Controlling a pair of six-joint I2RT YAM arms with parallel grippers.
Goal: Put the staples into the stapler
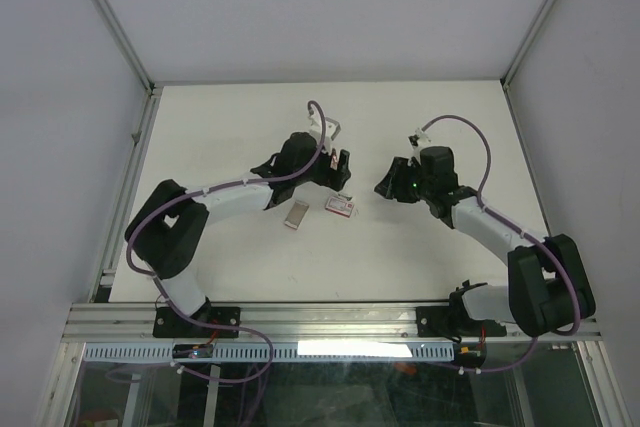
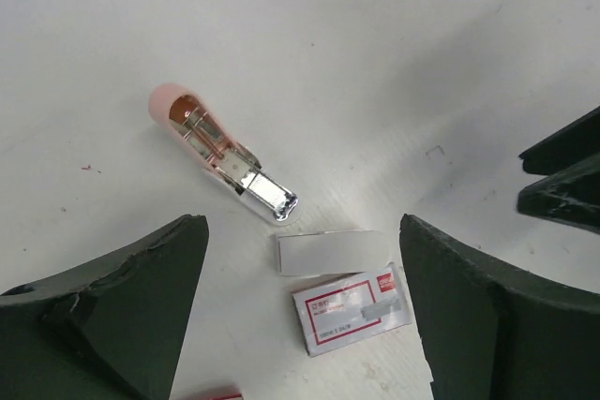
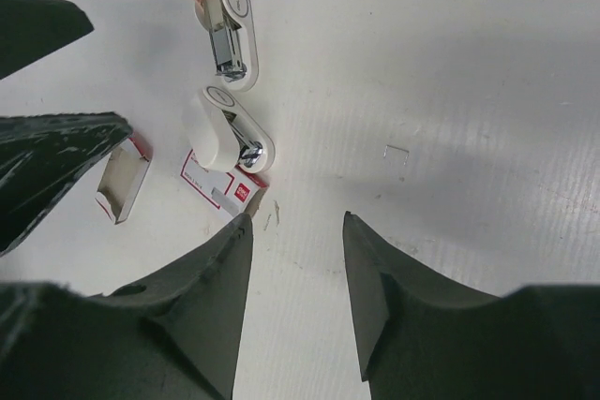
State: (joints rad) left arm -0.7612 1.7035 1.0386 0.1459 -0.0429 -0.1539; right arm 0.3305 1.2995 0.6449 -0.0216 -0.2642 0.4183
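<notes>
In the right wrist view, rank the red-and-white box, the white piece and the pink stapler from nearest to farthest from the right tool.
From the right tool:
1. red-and-white box: nearest, just ahead of it, left in the view.
2. white piece: beyond the box, overlapping its far edge.
3. pink stapler: farthest, at the view's top edge.

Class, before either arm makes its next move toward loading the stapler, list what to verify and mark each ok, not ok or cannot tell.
1. Stapler lying with its metal channel showing: ok.
2. Staples on the table, ungripped: ok.
3. Left gripper open, empty: ok.
4. Right gripper open, empty: ok.
5. Red-and-white box apart from the staples: ok.
6. Channel free of old staples: cannot tell.
</notes>
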